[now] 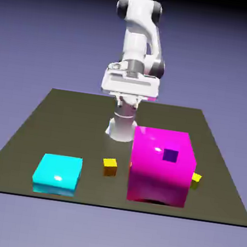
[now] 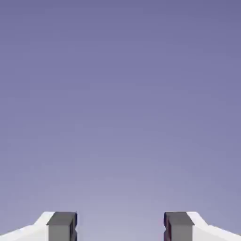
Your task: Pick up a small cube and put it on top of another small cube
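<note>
We saw the gripper (image 2: 120, 226) with its blocky grey fingers (image 2: 61, 226) spread apart on nothing, only plain backdrop ahead. The small cube (image 1: 109, 166), matte with a yellow top and orange sides, sat on the dark table (image 1: 49, 115) between the glossy cyan block (image 1: 57, 174) and glossy magenta block (image 1: 158, 166).

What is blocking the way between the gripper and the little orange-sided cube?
Nothing visible. The cube sits in the open between the cyan block and magenta block; the gripper, fingers apart, faces only backdrop.
</note>
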